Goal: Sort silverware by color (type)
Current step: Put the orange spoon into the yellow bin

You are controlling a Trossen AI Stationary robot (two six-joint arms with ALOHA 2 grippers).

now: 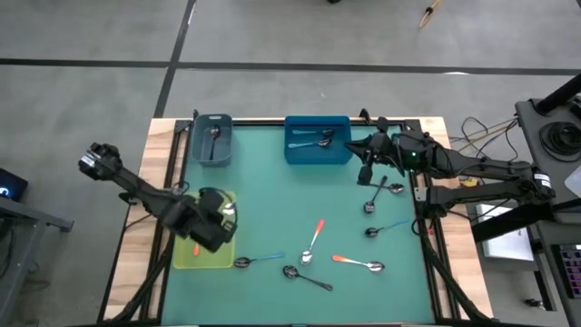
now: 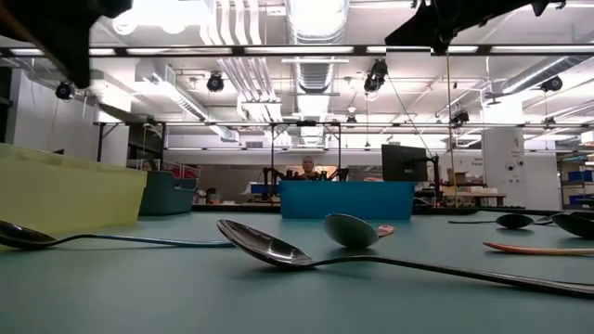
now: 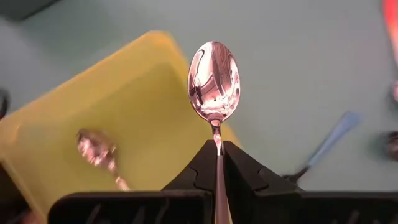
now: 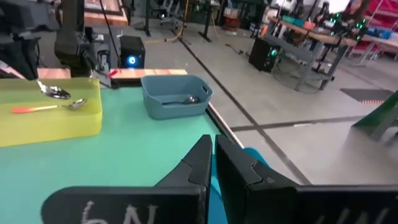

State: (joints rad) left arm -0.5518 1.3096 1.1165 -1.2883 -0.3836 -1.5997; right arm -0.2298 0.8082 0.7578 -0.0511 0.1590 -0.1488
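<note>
My left gripper [image 3: 216,144] hovers over the yellow bin [image 1: 192,255] at the table's left and is shut on a spoon whose shiny bowl [image 3: 214,81] sticks out ahead of the fingers; its handle colour is hidden. An orange-handled spoon [image 4: 46,107] lies in that bin. My right gripper [image 4: 213,142] is shut and empty, raised beside the blue bin [image 1: 318,153] near the far right. Loose spoons lie flat on the mat: orange-handled ones [image 1: 313,241] [image 1: 357,263], blue-handled ones [image 1: 259,262] [image 1: 386,227], and dark ones [image 1: 307,277] [image 1: 377,195]. My left gripper pinches the spoon between its two fingers at the thin neck [image 3: 216,132] just behind the bowl. The handle runs back along the fingers, between them. The spoon is lifted clear above the yellow bin, bowl pointing forward.
A grey-blue bin [image 1: 213,145] at the far left holds a dark spoon. The blue bin holds blue-handled spoons [image 1: 309,143]. The green mat [image 1: 272,200] has free room in its middle. Cables and equipment stand past the table's right edge.
</note>
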